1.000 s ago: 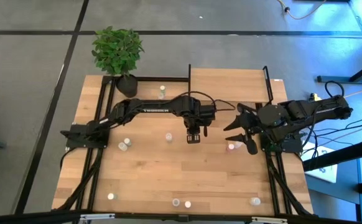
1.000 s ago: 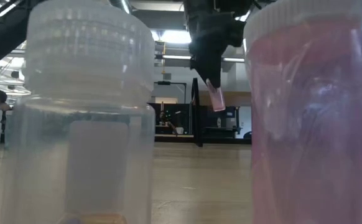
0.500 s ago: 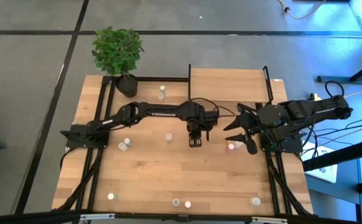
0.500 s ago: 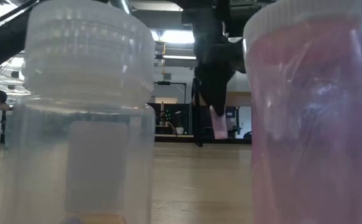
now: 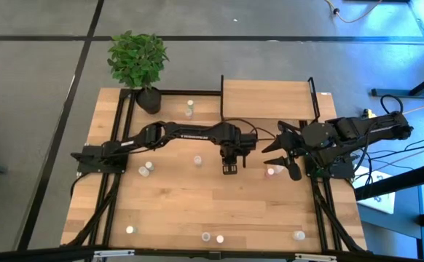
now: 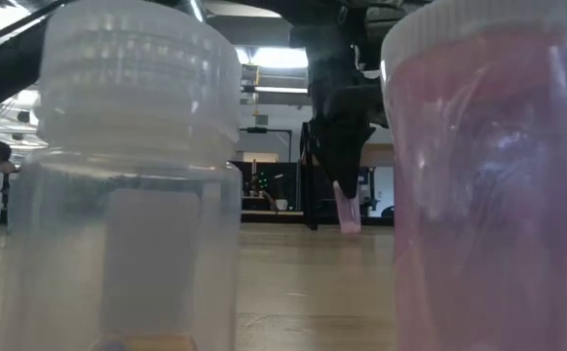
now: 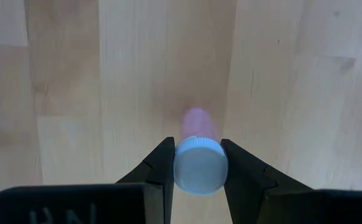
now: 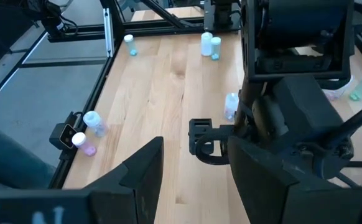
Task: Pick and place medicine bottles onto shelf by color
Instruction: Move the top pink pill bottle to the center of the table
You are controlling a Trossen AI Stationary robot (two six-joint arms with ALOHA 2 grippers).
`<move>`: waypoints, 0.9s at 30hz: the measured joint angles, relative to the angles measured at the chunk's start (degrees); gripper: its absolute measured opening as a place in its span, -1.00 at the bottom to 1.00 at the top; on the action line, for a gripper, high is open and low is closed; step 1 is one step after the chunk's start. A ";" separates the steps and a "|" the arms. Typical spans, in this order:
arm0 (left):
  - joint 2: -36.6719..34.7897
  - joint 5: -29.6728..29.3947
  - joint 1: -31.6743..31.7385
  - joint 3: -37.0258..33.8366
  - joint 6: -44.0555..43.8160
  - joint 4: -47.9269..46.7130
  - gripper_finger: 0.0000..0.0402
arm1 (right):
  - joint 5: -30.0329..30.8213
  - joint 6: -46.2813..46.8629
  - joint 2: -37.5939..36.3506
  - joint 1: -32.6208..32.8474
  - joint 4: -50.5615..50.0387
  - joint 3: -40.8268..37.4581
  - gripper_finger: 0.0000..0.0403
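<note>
While held: pink bottle (image 7: 199,163) hangs above mid-bench (image 5: 175,196), near the shelf (image 5: 267,98)
Left tool (image 5: 229,169): pinching the bottle's cap
Right tool (image 5: 283,156): spread, waiting at the bench's right

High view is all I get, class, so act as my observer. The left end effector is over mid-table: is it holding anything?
Observer: Yes. The left end effector is shut on a small bottle, gripping it at the cap.
Operator: Which colour?
Observer: Its body is pink and its cap is pale.
Operator: Is it standing on the table?
Observer: In the low view it hangs cap-up, low over the tabletop. I cannot tell whether it touches.
</note>
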 joint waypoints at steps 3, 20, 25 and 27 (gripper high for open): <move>0.00 -0.12 -0.22 0.00 0.00 0.16 -0.55 | 0.00 -0.01 0.00 0.00 -0.01 -0.01 -0.10; 0.00 -1.55 -0.59 0.00 -1.34 0.42 -0.55 | 0.00 -0.15 0.00 0.02 0.00 0.00 -0.10; 0.00 -2.00 -1.01 0.00 -1.34 0.17 -0.55 | 0.00 -0.15 0.00 0.02 0.00 0.01 -0.10; -0.01 -2.01 -1.14 -0.18 -1.37 0.38 -0.55 | 0.00 -0.15 0.00 0.02 0.00 -0.01 -0.10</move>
